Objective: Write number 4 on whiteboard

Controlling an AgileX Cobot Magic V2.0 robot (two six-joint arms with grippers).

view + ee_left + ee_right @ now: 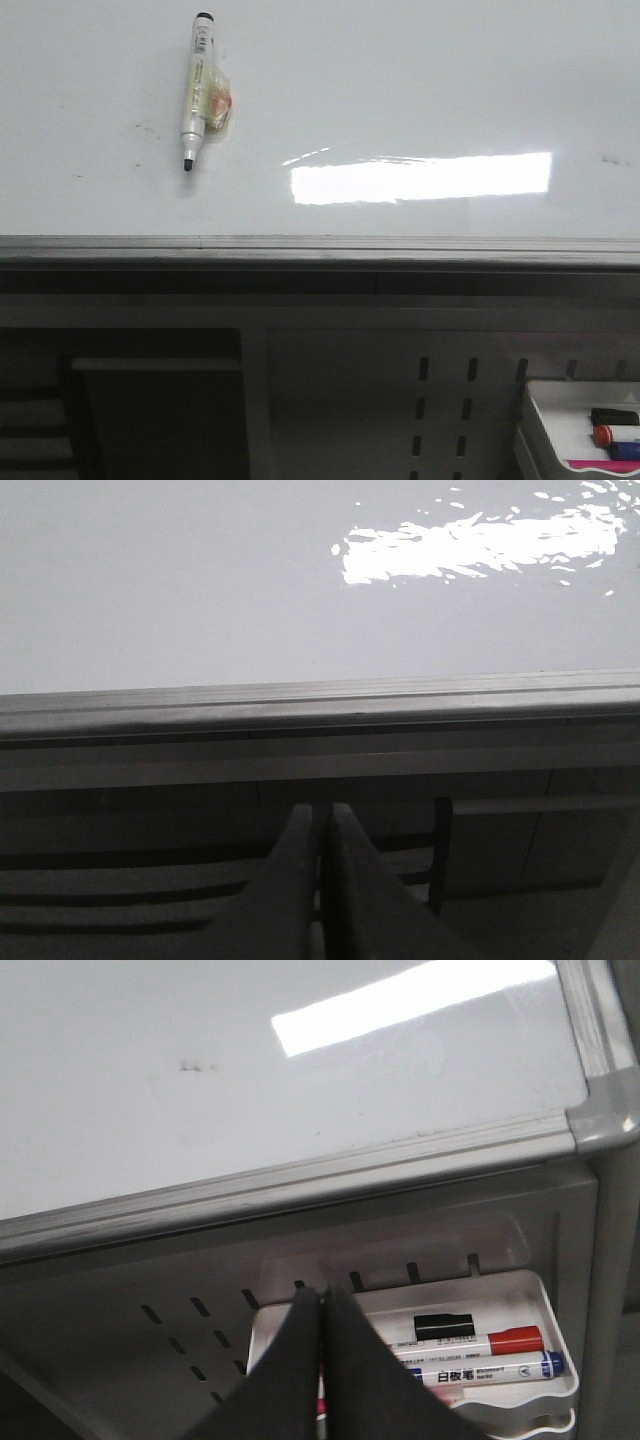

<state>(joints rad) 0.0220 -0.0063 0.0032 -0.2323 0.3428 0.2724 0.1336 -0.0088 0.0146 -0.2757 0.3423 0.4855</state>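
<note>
The whiteboard [420,90] is glossy white with a bright glare and a grey metal edge [320,250]; it also shows in the left wrist view [200,590] and the right wrist view [200,1100]. No number 4 shows on it, only small dark smudges. An uncapped black marker [193,90] with tape round its barrel lies on the board at the far left. My left gripper [320,815] is shut and empty, below the board's front edge. My right gripper [322,1295] is shut and empty, over the small white tray [530,1290]. Neither gripper shows in the front view.
The small white tray [545,410] at the lower right holds a red marker [480,1343], a blue marker [490,1368] and a black marker cap. A perforated grey panel [440,400] and a dark shelf [150,365] lie below the board's edge.
</note>
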